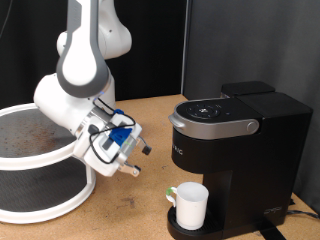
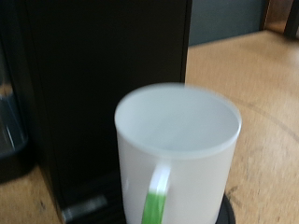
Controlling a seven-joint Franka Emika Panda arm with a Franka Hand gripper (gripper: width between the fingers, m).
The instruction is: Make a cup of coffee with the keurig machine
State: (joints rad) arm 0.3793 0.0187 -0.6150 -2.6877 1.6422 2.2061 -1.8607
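Note:
The white cup [image 1: 191, 204] stands upright on the round drip tray under the brew head of the black keurig machine [image 1: 235, 140], whose grey lid is down. My gripper [image 1: 141, 161] hovers to the exterior view's left of the cup, a short gap away, with its fingers apart and nothing between them. In the wrist view the cup [image 2: 177, 140] fills the middle, blurred and close, its handle [image 2: 156, 193] turned to the camera with a green strip on it. The machine's black body [image 2: 103, 84] rises behind it. No fingers show in the wrist view.
A large round white stand with a dark, brown-speckled top [image 1: 30, 150] sits at the exterior view's left, under the arm. The wooden table [image 1: 130, 215] carries everything. A cable [image 1: 300, 208] runs out from the machine at the exterior view's right.

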